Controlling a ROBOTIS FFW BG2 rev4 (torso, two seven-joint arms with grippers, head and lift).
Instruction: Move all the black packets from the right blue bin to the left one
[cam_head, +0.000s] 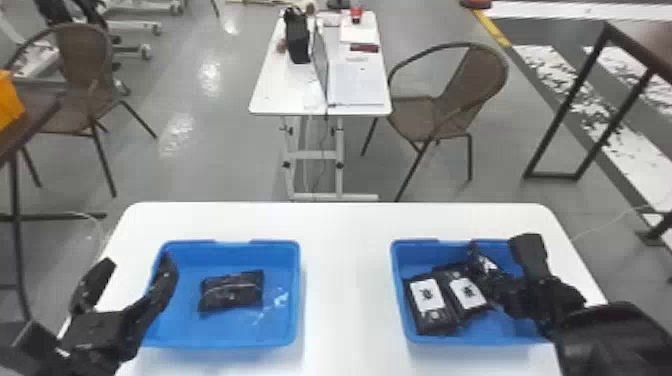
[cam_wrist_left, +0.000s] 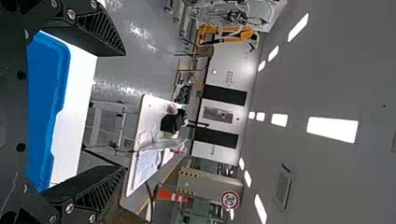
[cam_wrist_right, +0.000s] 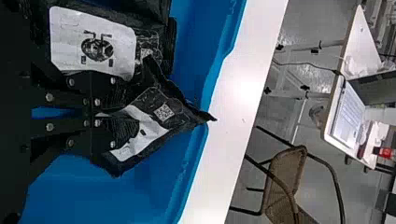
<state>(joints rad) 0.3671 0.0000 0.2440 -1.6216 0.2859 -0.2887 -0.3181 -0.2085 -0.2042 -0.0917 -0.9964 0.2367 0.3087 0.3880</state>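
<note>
In the head view my right gripper (cam_head: 495, 285) is inside the right blue bin (cam_head: 505, 332), shut on a black packet (cam_head: 484, 264) near the back. Two black packets with white labels, a left one (cam_head: 434, 317) and a neighbour (cam_head: 456, 276), lie beside it. In the right wrist view the right gripper (cam_wrist_right: 126, 112) pinches the creased packet (cam_wrist_right: 180, 109), beside a labelled packet (cam_wrist_right: 149, 42). One black packet (cam_head: 231, 291) lies in the left blue bin (cam_head: 225, 338). My left gripper (cam_head: 137, 262) stands open at that bin's left side; in the left wrist view the left gripper (cam_wrist_left: 122, 112) holds nothing.
Both bins stand on a white table (cam_head: 345, 280), with a strip of tabletop between them. Beyond it are a second white table (cam_head: 280, 97) with a laptop, and wicker chairs to the left (cam_head: 85, 55) and right (cam_head: 462, 90).
</note>
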